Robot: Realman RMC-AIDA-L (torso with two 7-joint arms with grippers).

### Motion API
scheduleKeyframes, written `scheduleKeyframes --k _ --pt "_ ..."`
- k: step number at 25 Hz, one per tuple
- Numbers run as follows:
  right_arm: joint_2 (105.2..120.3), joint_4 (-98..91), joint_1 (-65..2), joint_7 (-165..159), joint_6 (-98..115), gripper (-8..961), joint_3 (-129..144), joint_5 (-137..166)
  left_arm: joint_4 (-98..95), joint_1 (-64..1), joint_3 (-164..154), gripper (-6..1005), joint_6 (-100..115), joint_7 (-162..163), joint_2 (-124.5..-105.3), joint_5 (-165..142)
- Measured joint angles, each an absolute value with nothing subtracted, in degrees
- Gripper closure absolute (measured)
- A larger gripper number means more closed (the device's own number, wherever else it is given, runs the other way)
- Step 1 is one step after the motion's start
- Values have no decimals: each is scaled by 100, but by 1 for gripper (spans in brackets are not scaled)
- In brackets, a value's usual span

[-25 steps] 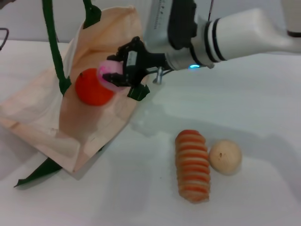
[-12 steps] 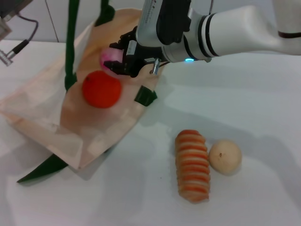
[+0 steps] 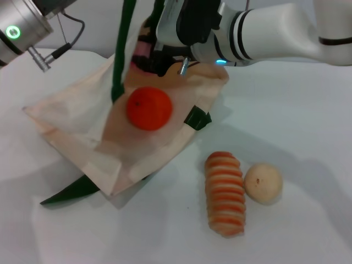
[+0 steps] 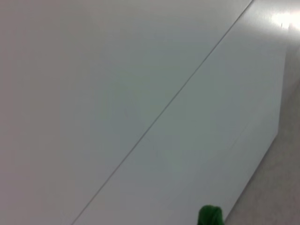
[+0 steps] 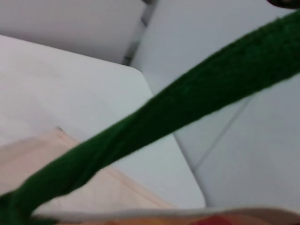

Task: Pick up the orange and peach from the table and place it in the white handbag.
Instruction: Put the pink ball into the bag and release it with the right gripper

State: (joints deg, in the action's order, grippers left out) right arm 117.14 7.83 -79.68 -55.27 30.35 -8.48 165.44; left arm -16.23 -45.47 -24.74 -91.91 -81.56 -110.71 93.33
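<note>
A: One fruit of the two seems to be settled: the orange [image 3: 148, 108] is seen lying on the cream cloth of the handbag [image 3: 77, 126], below the raised green strap [image 3: 121, 52]. Whether it sits inside the mouth or only on the outer panel cannot be told from the head view.

B: And the peach [image 3: 142, 48]?

A: Only a sliver of pale pink is shown, at the upper edge of the bag, pinched in the right pincer [image 3: 147, 52]. It is judged not yet released, so the second placing is what is left.

B: How is the right arm posed?

A: It is stretched across from the right side of the worktop [image 3: 286, 110], wrist turned toward the bag opening, with the pincer held above the orange and close against the cloth. In its wrist view little but the strap [image 5: 178, 108] and a strip of cream cloth [image 5: 70, 187] is shown.

B: The left arm?

A: Its wrist is seen high at the left, above the bag's far corner, and the strap is drawn up taut toward that side. The left pincer itself is out of the head view, and its wrist view gives only a plain wall with a scrap of green, so its fingers cannot be judged.

B: Anything else nearby?

A: A striped loaf [image 3: 225, 193] and a beige fruit [image 3: 263, 183] are left touching, well apart from the bag.
</note>
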Motion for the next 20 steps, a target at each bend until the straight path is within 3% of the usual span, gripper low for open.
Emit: scheduleKeyframes --k 12,15,20 --pt "11681 1010 -7799 -5515 2703 545 -831 16582 -1617 -4208 -2394 875 -9156 -8169 -11052 9409" --pt "11665 1014 -7707 -5514 2812 307 -875 16572 -1618 -3984 -2361 875 -9152 -8168 -10986 9615" --pt "11619 916 -7550 -5512 3264 111 -967 16558 -1633 -3682 -2315 875 -9143 -8198 -10906 9909"
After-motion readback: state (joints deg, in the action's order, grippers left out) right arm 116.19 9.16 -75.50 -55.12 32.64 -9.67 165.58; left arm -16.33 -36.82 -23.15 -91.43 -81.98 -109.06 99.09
